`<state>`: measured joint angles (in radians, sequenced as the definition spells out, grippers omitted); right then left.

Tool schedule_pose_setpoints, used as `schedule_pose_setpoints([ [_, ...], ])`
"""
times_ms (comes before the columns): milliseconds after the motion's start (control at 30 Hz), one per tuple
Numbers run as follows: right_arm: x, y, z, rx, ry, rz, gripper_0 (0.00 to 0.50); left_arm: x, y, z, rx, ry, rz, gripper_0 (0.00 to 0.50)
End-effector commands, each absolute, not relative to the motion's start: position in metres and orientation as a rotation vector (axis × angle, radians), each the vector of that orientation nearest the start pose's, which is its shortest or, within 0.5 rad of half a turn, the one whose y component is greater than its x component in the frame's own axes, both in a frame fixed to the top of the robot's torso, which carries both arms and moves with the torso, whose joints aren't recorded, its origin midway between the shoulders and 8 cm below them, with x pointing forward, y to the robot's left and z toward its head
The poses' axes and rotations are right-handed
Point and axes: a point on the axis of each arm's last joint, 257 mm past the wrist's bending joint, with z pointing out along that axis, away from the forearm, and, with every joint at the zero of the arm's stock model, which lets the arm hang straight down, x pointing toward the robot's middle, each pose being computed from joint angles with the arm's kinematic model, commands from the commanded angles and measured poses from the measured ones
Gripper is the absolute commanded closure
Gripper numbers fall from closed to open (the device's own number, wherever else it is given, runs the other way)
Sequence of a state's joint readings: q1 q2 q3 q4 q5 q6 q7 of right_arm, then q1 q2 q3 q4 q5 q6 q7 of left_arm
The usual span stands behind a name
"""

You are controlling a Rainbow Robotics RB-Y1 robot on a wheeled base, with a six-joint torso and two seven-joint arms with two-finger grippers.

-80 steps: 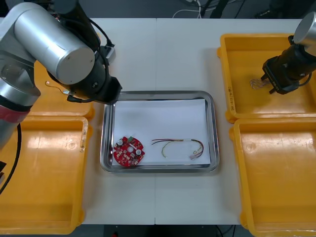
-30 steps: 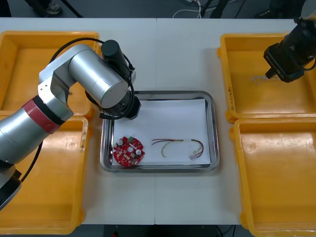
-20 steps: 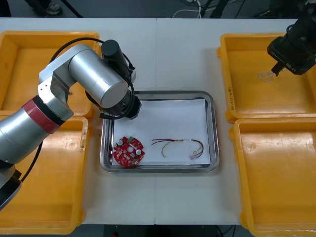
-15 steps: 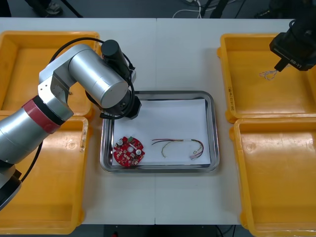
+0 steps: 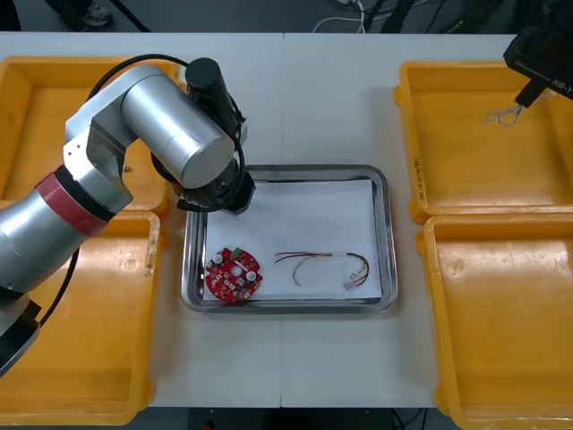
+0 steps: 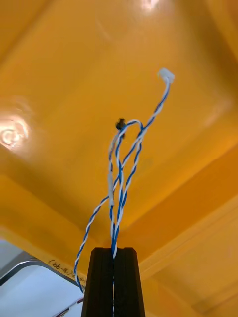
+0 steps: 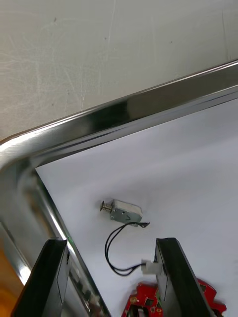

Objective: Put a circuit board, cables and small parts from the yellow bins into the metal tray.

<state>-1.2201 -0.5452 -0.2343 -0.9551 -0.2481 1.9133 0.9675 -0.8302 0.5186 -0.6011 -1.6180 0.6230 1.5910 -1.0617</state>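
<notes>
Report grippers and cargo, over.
Right gripper shut on blue and white cable, above far right bin. Left gripper open over tray corner, small metal part lying below. Circuit board, red and yellow cable in tray.

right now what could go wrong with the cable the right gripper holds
The right gripper pinches only a thin bit of the twisted blue and white cable, so it may slip out. Its dangling loops could snag the yellow bin's rim, while the open left gripper hovers over a small metal part in the shiny metal tray.

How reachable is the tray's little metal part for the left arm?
Probably yes: the left gripper hangs open right over the small metal part, uncovered in the tray, nothing between. The right gripper is over a yellow bin, holding a cable.
</notes>
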Motion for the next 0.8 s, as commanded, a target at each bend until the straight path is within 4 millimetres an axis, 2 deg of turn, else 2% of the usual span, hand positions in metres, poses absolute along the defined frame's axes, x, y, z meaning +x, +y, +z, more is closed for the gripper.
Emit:
schedule_pose_setpoints([
  [33, 0.57, -0.335, -0.042, 0.684, 2.612, 0.059, 0.5, 0.515, 0.105, -0.172, 0.343, 2.592, -0.039, 0.0],
  [200, 0.572, -0.315, -0.033, 0.474, 2.604, 0.082, 0.5, 0.511, 0.115, -0.155, 0.325, 2.595, -0.046, 0.0],
  [300, 0.571, -0.299, -0.028, 0.264, 2.592, 0.042, 0.5, 0.507, 0.125, -0.14, 0.31, 2.6, -0.058, 0.0],
  [533, 0.563, -0.262, -0.03, -0.097, 2.556, -0.039, 0.5, 0.502, 0.149, -0.118, 0.282, 2.61, -0.057, 0.0],
  [733, 0.547, -0.221, -0.038, -0.404, 2.497, -0.105, 0.5, 0.501, 0.18, -0.1, 0.27, 2.617, -0.027, 0.0],
  [800, 0.539, -0.205, -0.043, -0.522, 2.477, -0.111, 0.5, 0.501, 0.196, -0.093, 0.274, 2.621, -0.001, 0.0],
])
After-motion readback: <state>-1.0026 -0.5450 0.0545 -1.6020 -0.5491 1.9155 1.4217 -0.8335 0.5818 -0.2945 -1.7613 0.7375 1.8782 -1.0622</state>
